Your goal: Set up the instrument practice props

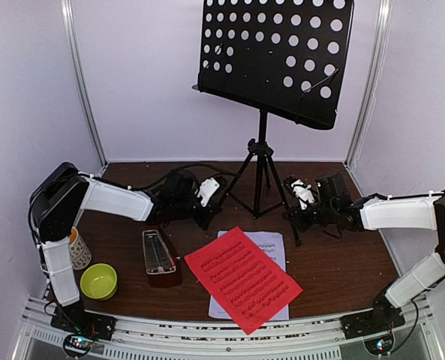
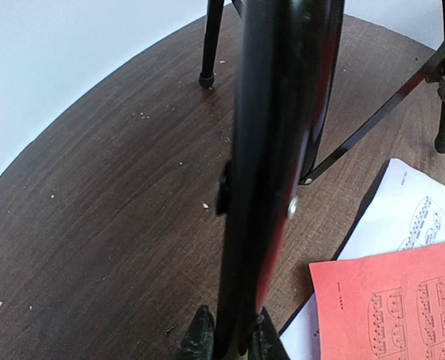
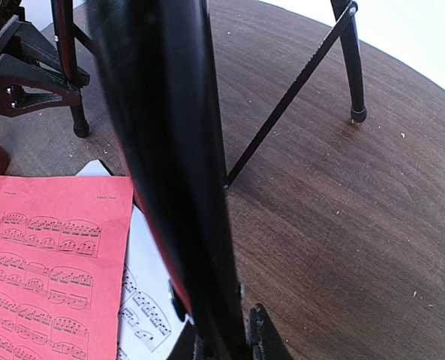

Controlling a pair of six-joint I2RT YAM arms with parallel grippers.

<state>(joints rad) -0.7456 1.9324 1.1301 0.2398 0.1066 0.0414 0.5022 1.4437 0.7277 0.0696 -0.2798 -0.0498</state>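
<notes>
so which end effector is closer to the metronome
Left. The left end effector grips a leg of the music stand just behind the metronome; the right end effector grips a leg farther right.

Centre blocked by stand tripod [image 1: 262, 154]; table [image 1: 342, 262] open at right.

Lab test booth, not a home. I stood boxed in by plain white panel walls [image 1: 151, 90] joined with aluminium corner posts [image 1: 83, 82]. My bases [image 1: 83, 324] were bolted to a slotted metal rail [image 1: 207, 330] along the near edge of a dark wood-grain desk [image 1: 342, 262].
</notes>
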